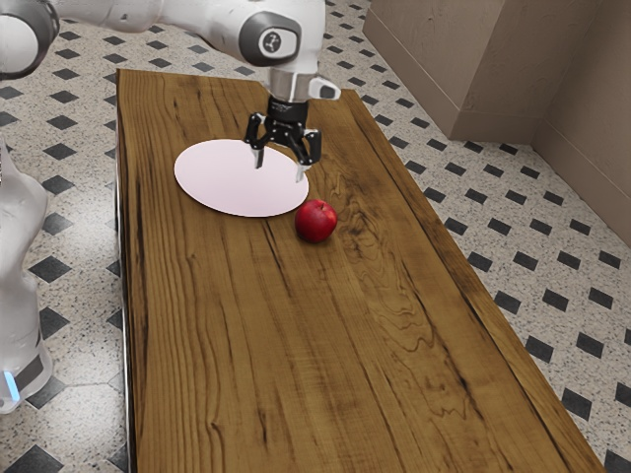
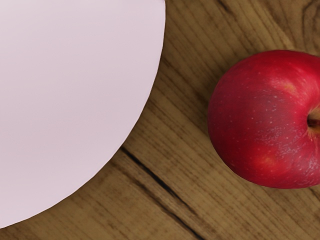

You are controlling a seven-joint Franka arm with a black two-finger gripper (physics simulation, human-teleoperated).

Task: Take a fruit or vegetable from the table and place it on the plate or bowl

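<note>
Flooring (image 1: 552, 246) of pale speckled tile with small black diamonds runs all round, meeting a beige wall (image 1: 513, 59) at the exterior view's upper right. Across it lies the long wooden surface (image 1: 296, 345), dark-grained and seen close up in the wrist view (image 2: 175, 195) as brown planking with a black crack in it. The white arm (image 1: 266, 39) comes in from the exterior view's upper left and bends down over the far part of the surface. Under it lies a flat, pale pink round plate (image 1: 227, 177), which lies bare, its curved rim sweeping through the wrist view (image 2: 65, 100). The black end effector (image 1: 279, 169) hangs above the plate's edge on the exterior view's right, pointing down, its fingers spread apart with nothing between them. A red apple (image 1: 315, 220) sits on the wood just beside that same edge of the plate; the wrist view shows the apple (image 2: 262, 120) stem-end sideways, with a strip of bare wood between it and the rim.
</note>
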